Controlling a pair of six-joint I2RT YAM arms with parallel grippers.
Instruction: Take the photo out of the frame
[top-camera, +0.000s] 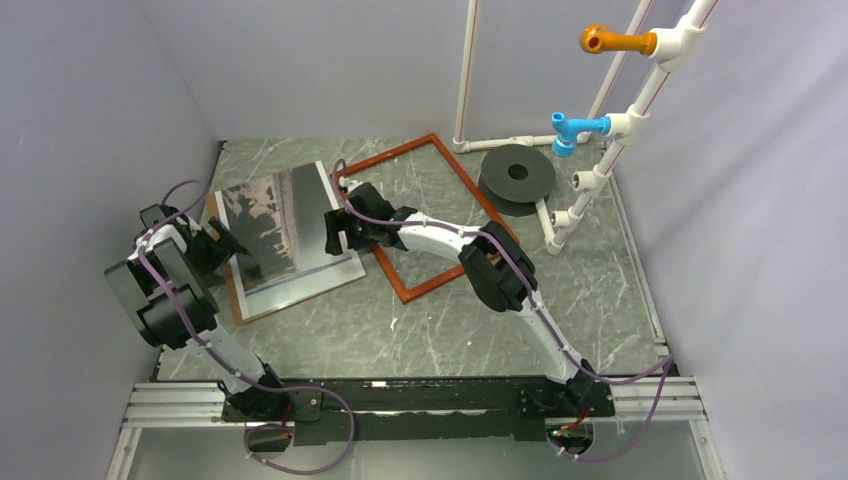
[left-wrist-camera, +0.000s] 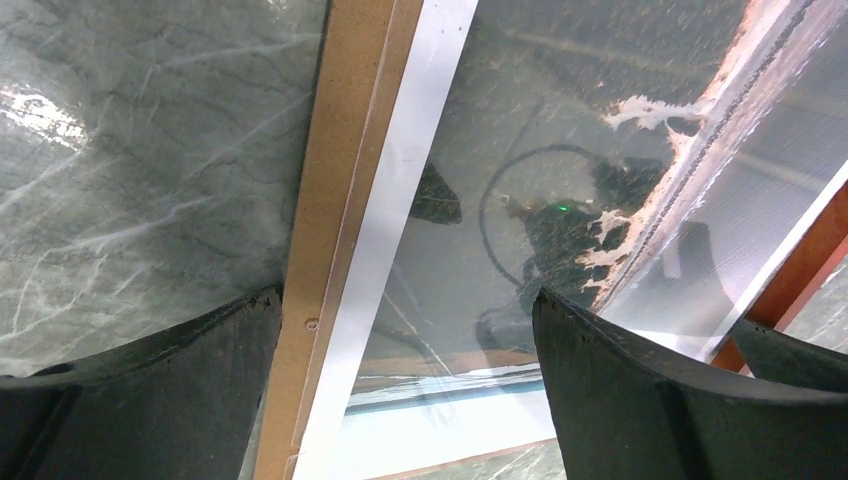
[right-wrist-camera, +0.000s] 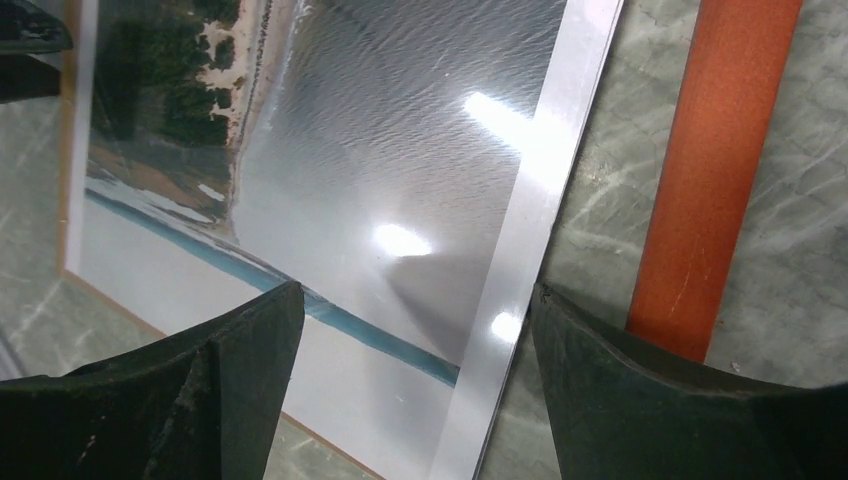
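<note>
You look close to done. The glossy grey-and-whitish photo (top-camera: 275, 225) with pale edges lies face up on the plain brown fibreboard backing panel (left-wrist-camera: 335, 150), outside the thin reddish-brown wooden frame (top-camera: 385, 156), which sits just to its right. What is left, I judge, is at most parting the photo from the panel. Your left end effector (left-wrist-camera: 405, 310) gapes over the photo's left edge and the right end effector (right-wrist-camera: 415, 300) over its right edge, neither gripping. The grey marbled tabletop (top-camera: 450, 330) sits between pale walls (top-camera: 330, 60).
</note>
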